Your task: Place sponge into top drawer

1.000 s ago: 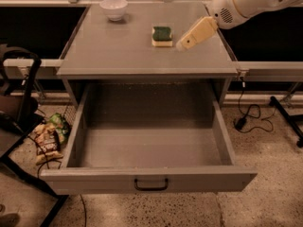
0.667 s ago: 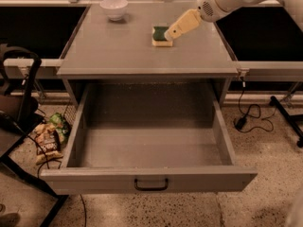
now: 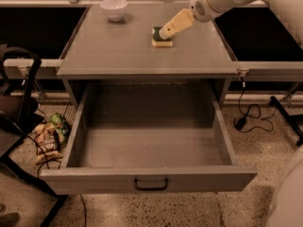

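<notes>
The sponge [image 3: 161, 39], pale yellow with a dark green top face, lies on the grey cabinet top [image 3: 123, 51] towards the back, right of centre. My gripper [image 3: 166, 31] reaches in from the upper right and its tip is right over the sponge, covering part of the green face. The top drawer [image 3: 151, 148] is pulled fully out below the cabinet top; its inside shows bare and its black bar handle [image 3: 151, 184] faces the front.
A white bowl [image 3: 113, 7] stands at the back left of the cabinet top. Snack bags [image 3: 49, 136] lie on the floor to the left beside a black frame [image 3: 21, 103]. Cables [image 3: 246, 115] and a stand leg lie on the floor to the right.
My gripper has moved left from right of the sponge until its tip is over the sponge. The sponge has not moved.
</notes>
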Controlling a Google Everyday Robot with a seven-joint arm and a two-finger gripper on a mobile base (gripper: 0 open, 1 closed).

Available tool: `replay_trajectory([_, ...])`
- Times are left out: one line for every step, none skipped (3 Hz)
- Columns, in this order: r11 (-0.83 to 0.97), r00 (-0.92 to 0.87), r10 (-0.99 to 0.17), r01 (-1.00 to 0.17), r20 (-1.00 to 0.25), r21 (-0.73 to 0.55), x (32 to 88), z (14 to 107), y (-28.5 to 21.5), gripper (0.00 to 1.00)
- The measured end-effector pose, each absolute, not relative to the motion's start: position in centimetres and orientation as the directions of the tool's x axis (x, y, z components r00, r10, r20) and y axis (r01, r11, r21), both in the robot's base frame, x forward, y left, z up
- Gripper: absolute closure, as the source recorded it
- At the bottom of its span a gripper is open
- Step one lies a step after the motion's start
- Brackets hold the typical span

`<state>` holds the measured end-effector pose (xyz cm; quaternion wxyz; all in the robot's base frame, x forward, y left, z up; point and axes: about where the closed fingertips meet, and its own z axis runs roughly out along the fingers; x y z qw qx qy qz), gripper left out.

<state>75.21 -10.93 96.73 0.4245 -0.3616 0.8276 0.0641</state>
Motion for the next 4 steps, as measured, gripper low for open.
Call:
replay_trajectory([0.769, -0.430, -0.483, -0.625, -0.763, -0.135, 78.9, 94.6, -9.2, 0.00])
replay_trajectory([0.784, -0.467, -0.457, -0.613, -0.757, -0.095, 84.7, 91.2, -5.2, 0.00])
replay_trajectory([0.785, -0.478, -0.460, -0.613, -0.748, -0.091, 87.6, 89.3, -2.8, 0.00])
replay_trajectory([0.791, -0.506, -0.475, -0.604, -0.720, -0.098, 89.0, 87.4, -1.3, 0.00])
